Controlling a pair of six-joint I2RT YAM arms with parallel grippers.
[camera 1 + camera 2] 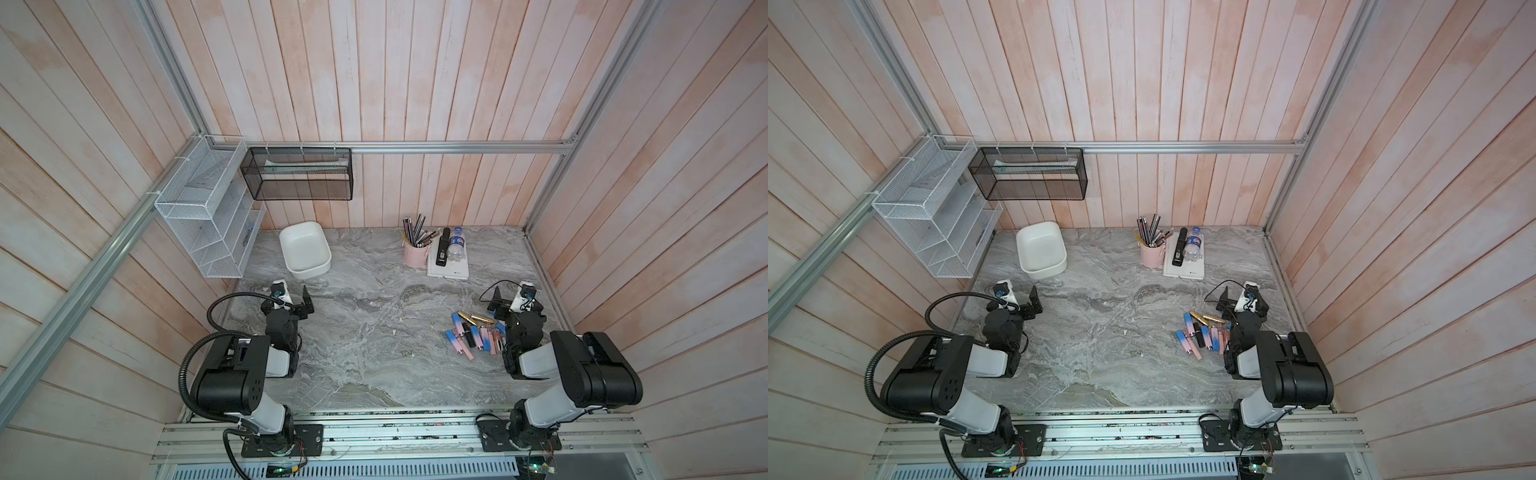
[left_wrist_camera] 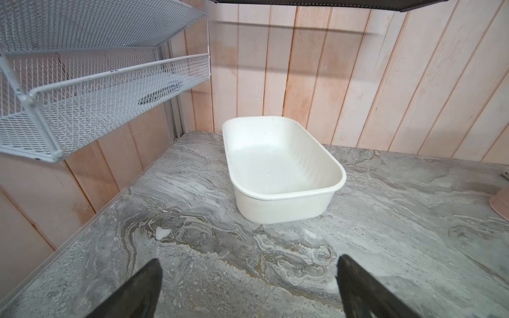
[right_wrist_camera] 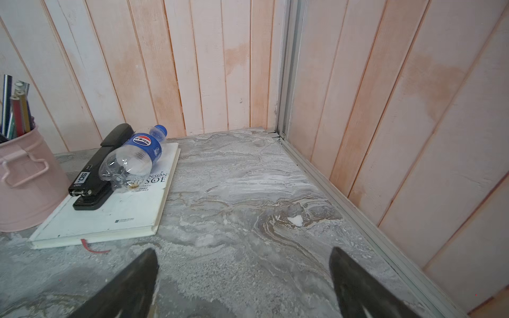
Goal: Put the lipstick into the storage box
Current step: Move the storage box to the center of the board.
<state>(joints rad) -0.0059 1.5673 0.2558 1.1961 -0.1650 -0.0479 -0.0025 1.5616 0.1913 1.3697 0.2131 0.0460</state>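
Beside right arm, lipsticks appear in both top views only; left gripper, right gripper spread.

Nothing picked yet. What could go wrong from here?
The lipsticks lie closely clustered; the right gripper might catch two or scatter neighbours.
The storage box sits across the table, by the left gripper: a long carry or handover, with drop risk.
The white mesh rack hangs close beside the box; an arm may clip it.

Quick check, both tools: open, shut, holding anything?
Left tool: open, holding nothing.
Right tool: open, holding nothing.
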